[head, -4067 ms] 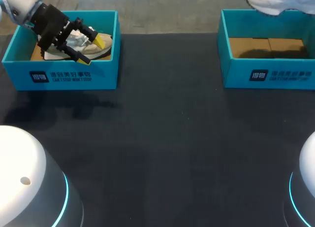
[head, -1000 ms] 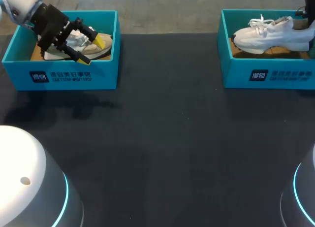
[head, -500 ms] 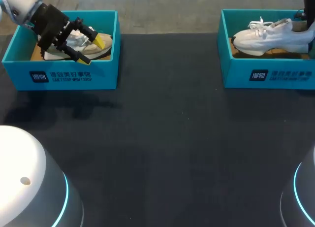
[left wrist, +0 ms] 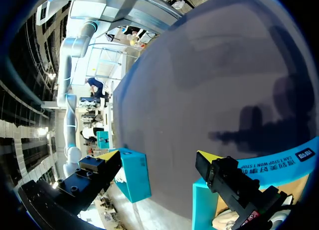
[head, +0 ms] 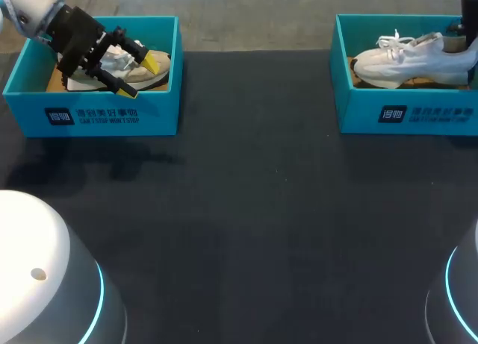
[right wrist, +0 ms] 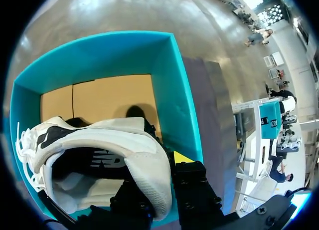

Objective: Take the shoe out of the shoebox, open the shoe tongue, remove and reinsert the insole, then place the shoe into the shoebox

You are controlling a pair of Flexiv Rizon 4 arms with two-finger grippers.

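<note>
Containers: two teal shoeboxes, both open-topped, stand well apart on the dark table [head: 254, 195].

Right shoebox [head: 403, 114]: holds one white shoe [head: 407, 60]. The shoe lies lengthwise inside the walls over the brown cardboard floor. Whether its sole rests on that floor cannot be told.

Right gripper [right wrist: 159, 175]: closed on the heel of the white shoe. In the right wrist view the white heel collar sits between the two fingers, one yellow tip showing against its outer side. The laces and toe lie ahead of the gripper, the shoe's opening facing the wrist camera. The box's inner wall and bare floor lie alongside the shoe.

Left shoebox [head: 112, 119]: holds one beige shoe [head: 153, 77].

Left gripper [head: 142, 76]: stands over the beige shoe with its fingers spread wide and nothing clamped between them. In the left wrist view only the table and the box's teal wall show between the yellow tips. A pale part of the shoe shows under the gripper.
</note>
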